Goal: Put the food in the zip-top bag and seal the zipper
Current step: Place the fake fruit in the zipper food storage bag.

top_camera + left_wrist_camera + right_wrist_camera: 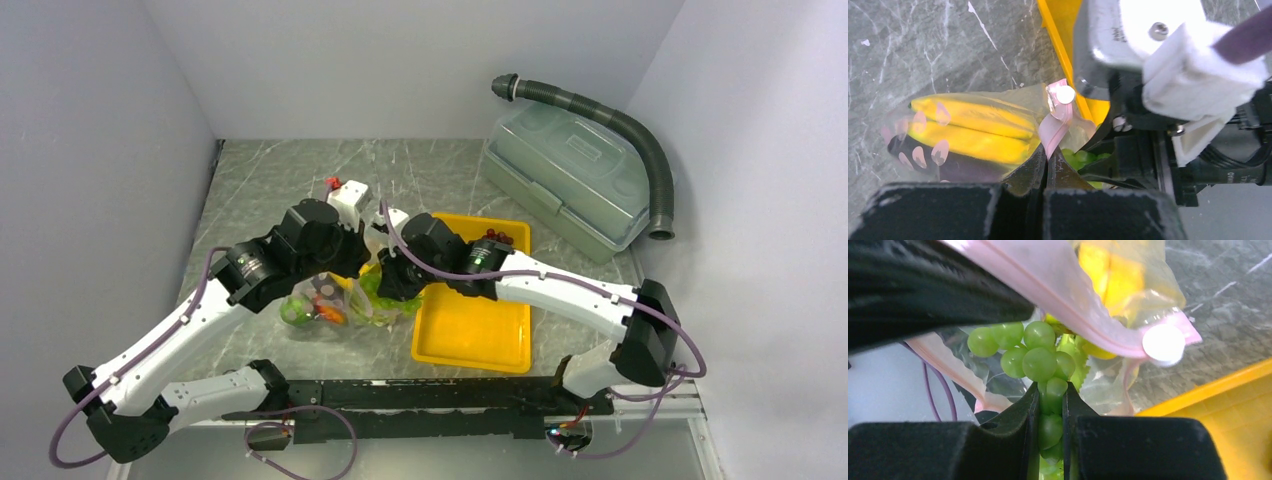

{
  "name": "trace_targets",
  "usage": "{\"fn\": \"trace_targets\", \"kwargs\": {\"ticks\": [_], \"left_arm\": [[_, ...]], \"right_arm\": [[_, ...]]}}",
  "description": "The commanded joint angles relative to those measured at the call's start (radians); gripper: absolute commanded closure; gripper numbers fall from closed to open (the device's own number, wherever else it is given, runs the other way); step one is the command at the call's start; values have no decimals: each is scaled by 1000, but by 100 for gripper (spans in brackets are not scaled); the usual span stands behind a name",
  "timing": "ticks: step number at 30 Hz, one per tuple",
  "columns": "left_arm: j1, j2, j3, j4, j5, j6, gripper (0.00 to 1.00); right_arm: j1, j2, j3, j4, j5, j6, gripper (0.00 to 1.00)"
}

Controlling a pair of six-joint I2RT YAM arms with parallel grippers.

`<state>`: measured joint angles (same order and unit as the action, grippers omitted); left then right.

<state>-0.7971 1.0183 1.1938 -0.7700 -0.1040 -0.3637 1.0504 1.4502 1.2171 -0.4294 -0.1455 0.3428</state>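
at the bag (1018,97) mouth, hidden from above, left gripper (1045,162) pinches the zipper (1055,125), right gripper (1050,400) clamps green grapes (1038,362).

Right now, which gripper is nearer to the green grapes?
Right. The right gripper is shut on the green grapes; the left gripper is shut on the zipper, just beside them.

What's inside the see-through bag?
Yellow bananas and a dark purple eggplant show through the bag. Green grapes, pinched in the right gripper, are at its mouth. The arms cover part of it, so more may be hidden.
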Motion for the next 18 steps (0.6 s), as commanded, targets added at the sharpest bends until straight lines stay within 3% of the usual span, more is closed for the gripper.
{"fn": "trace_targets", "kwargs": {"ticks": [1,10,18], "left_arm": [[2,3,49,50,53,-27,100],[3,-5,62,52,45,-45,100],[3,1,76,89,121,-104,100]], "right_arm": [[8,14,54,134,-77,28,100],[10,10,-64,406,-185,156,100],[28,57,-144,584,-12,281,100]]}}
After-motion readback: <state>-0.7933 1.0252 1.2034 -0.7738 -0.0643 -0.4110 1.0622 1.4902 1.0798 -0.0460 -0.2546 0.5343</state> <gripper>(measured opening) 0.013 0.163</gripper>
